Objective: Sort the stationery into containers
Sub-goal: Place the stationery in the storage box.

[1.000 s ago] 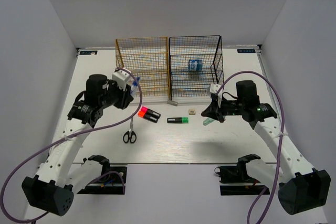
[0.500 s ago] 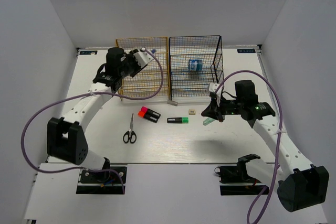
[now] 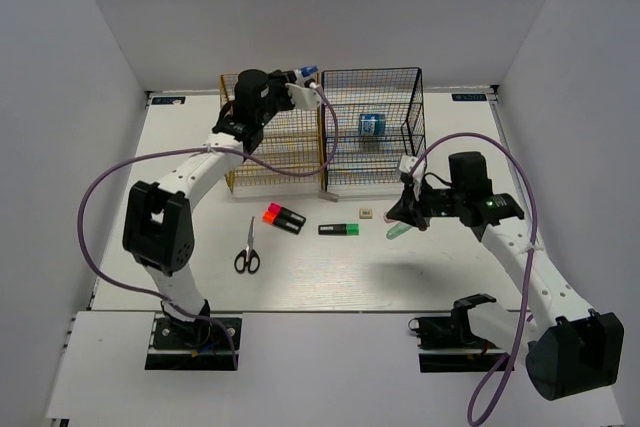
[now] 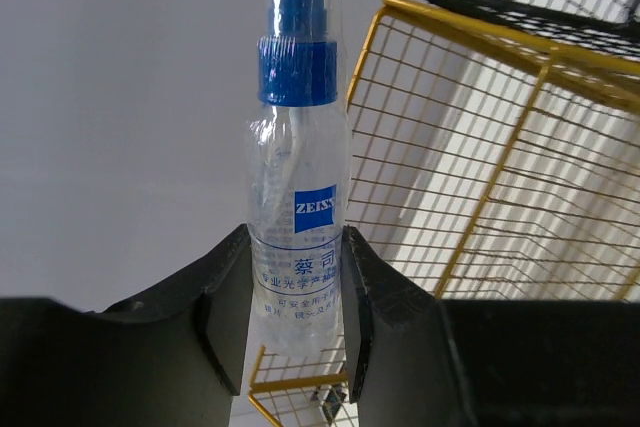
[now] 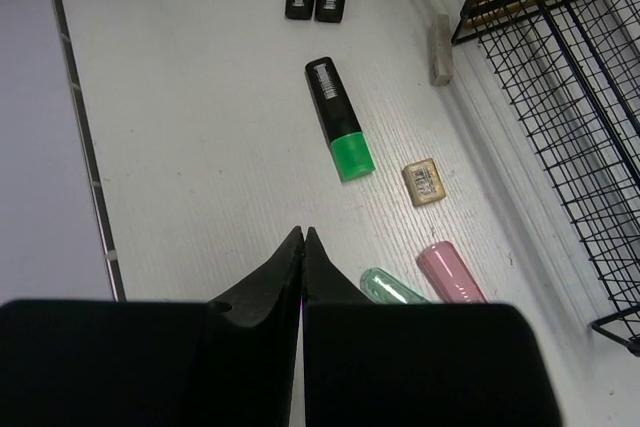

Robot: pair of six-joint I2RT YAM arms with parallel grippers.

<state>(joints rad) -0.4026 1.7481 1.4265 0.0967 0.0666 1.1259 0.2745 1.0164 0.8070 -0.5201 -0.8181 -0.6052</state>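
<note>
Left gripper [image 4: 297,297]: closed on a clear spray bottle [image 4: 297,197], jaws pressed against both sides of its lower body, the blue cap and nozzle standing out beyond them toward the top of the left wrist view; white label with a blue logo and printed characters between the jaws. In the overhead view this gripper sits upper centre, held above the top edge of the yellow rack [image 3: 270,137], close to where it meets the black rack [image 3: 372,147]; the bottle is in the air, not in either rack. Black rack: holds one blue roll [image 3: 372,125] on an upper shelf. Right gripper [image 5: 303,237]: jaws shut tip to tip, nothing between them, at centre right of the overhead view, well above the table [image 3: 450,267]; the tips do not touch the surface. Just beside its tips: mint piece [image 5: 390,287], with a pink piece [image 5: 450,272] touching or nearly touching alongside. Beige cube [image 5: 423,180]: near those pieces, in front of the black rack. Green-ended marker [image 5: 338,117]: flat on the table, centre. Pair of markers [image 3: 284,217], red and pink ends, side by side, left of centre. Scissors [image 3: 248,252]: closed, lower left of the table. Small grey block [image 5: 439,47]: at the foot of the racks
</note>
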